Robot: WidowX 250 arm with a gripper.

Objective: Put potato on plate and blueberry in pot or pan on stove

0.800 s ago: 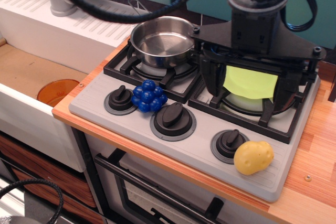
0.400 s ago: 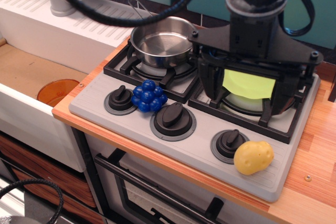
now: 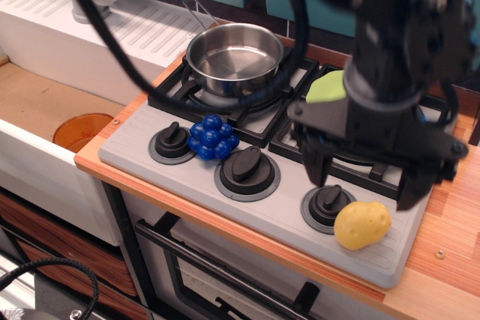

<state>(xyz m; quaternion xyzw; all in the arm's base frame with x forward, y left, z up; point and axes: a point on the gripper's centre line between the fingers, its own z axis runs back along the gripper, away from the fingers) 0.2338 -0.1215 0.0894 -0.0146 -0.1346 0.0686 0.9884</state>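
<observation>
The gripper [image 3: 365, 185] hangs low over the right side of the stove [image 3: 187, 174], its jaws spread wide and holding nothing, one finger near the right knob [image 3: 328, 201], the other just to the right of the potato [image 3: 362, 224]. The potato lies on the stove's front right corner, touching that knob's disc. The plate [image 3: 325, 88] sits on the right burner, mostly hidden behind the arm, only a lime-green edge showing. The blueberry [image 3: 212, 137] rests between the left and middle knobs. The pot [image 3: 235, 58] stands empty on the left burner. An orange dish [image 3: 81, 130] lies in the sink [image 3: 45, 103] to the left.
</observation>
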